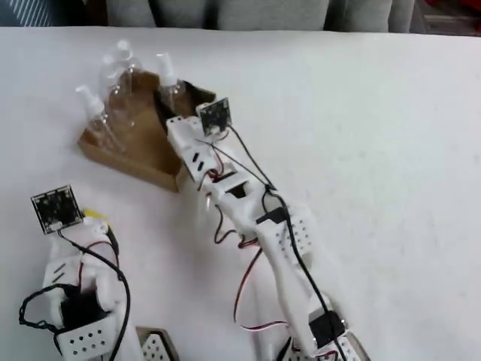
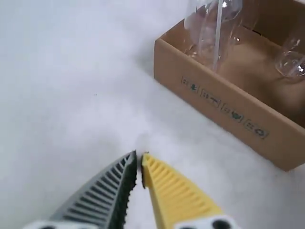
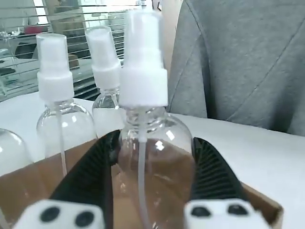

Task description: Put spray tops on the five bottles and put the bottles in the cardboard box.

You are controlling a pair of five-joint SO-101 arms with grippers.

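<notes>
Right end effector (image 3: pixel 155 143) holds a bottle (image 3: pixel 152 164) upright in the box (image 1: pixel 143 169) near the bench's (image 1: pixel 376 113) back left corner. Left end effector (image 2: pixel 139 160) is closed, empty, near the box.

Left gripper (image 2: pixel 139 156), fingers together, near cardboard box (image 2: pixel 224 109) holding apparently clear bottles (image 2: pixel 212 28).

white table (image 1: pixel 391 113) | grey cushions (image 1: pixel 255 13) behind far edge | slatted blinds (image 3: pixel 19 33)
</notes>
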